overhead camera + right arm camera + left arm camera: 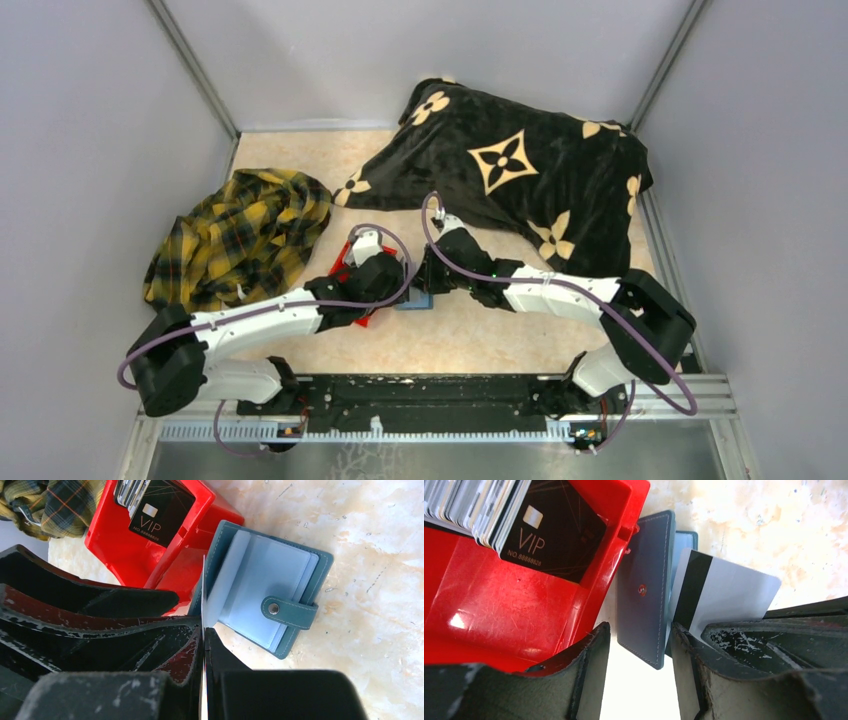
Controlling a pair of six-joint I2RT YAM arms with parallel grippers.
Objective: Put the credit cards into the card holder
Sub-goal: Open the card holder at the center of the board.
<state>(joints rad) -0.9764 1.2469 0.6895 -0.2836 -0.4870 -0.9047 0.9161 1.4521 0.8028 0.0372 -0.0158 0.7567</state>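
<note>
Marbled beige tabletop (375, 555) carries everything. Your right gripper (204, 635) has its jaws pressed together on a white card (734, 595), held edge-on, with the open card holder (280, 570) lying just beyond the fingertips. Your left gripper (639, 632) stands spread, and the holder's cover (644, 590) rises between its jaws without clear contact. Steady that cover first, then tilt the card flat to a sleeve mouth and slide slowly. Other credit cards (474, 505) stand in the red bin (499, 610), beyond the left jaws.

White arms (265, 322), purple cables (426, 225), scuffed black left pincer (638, 630)
</note>
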